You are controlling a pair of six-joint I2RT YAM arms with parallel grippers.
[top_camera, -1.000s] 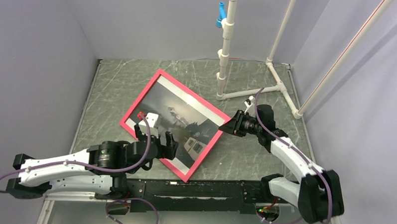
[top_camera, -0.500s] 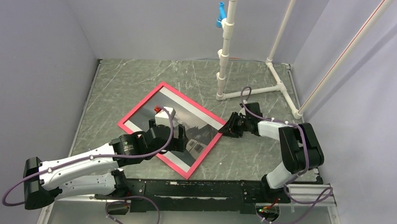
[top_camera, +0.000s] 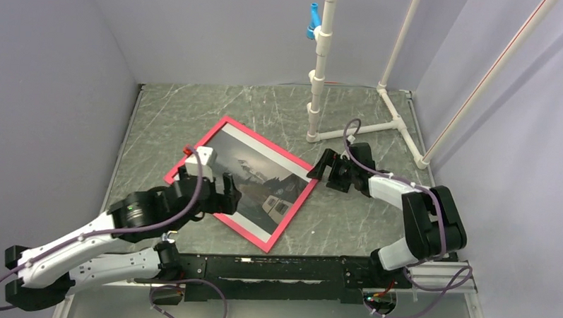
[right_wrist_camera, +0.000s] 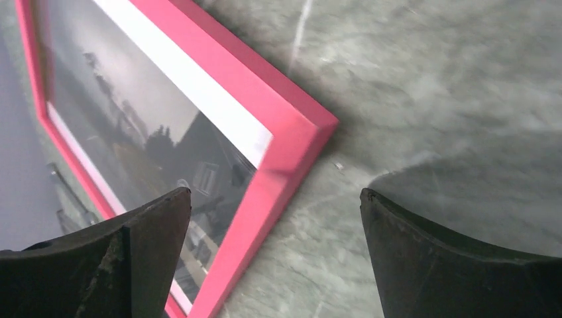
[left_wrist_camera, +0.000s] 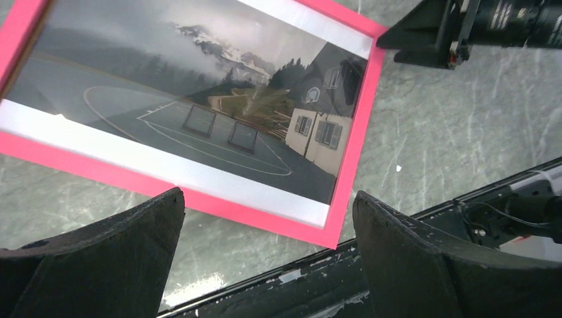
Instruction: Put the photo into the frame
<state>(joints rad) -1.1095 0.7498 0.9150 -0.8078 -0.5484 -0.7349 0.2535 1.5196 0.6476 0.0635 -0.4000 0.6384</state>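
lying flat and skewed on the grey marbled table [top_camera: 195, 113], the frame [top_camera: 272, 149] has one corner aimed at each arm, which is probably why the two arms stand at opposite ends of it. the photo [top_camera: 263, 188] sits inside the pink border, picture side up. its white bands run along the two long edges and the house is toward the near-right corner. from the left wrist view it looks square to the border on the sides that show. whether it is pressed fully down into the recess cannot be told from here.

the left gripper [top_camera: 208, 193] hangs over the near-left part of the frame. its jaws are spread wide and grip nothing, and the photo shows plainly between them. the right gripper [top_camera: 321, 169] is low over the table just beside the frame's right corner, with its jaws also wide apart and empty. in its own view the corner lies between the two fingers without touching either.

judging by this, the insertion looks essentially done, and what remains is at most a check or a light press. any nudge at that corner risks sliding the frame across the smooth table.
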